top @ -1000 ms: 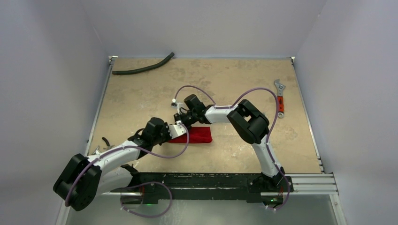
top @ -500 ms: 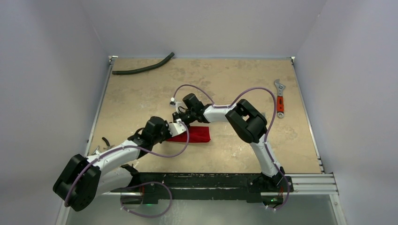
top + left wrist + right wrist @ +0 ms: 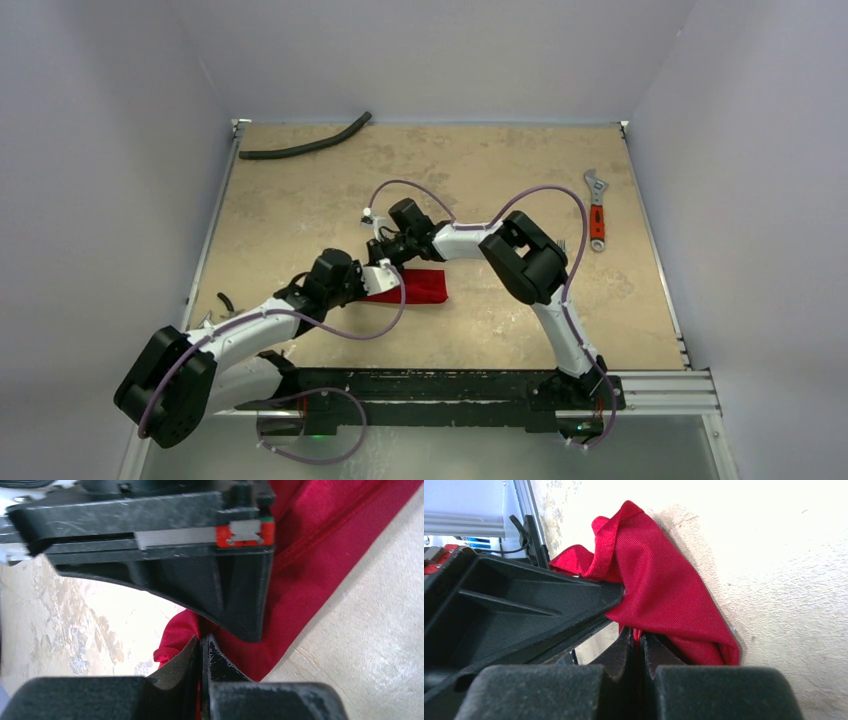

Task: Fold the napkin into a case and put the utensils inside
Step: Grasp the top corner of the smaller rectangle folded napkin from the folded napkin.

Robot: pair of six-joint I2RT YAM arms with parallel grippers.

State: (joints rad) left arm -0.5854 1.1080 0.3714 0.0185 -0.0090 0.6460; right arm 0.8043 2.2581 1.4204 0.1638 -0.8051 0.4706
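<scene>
The red napkin lies folded into a narrow strip at the table's middle. My left gripper is at its left end and is shut on a bunched corner of the cloth, jaws pressed together. My right gripper comes from the far side to the same end. It is shut on a fold of the napkin, with red cloth pinched between its pads. The two grippers almost touch. The utensils do not show clearly; the arms hide part of the table.
A black curved hose lies at the far left corner. An orange-handled wrench lies near the right edge. A small dark item sits at the left edge by the left arm.
Both grippers have hardly moved, with the napkin's left end held between them. The strip's right end has stayed in place.
</scene>
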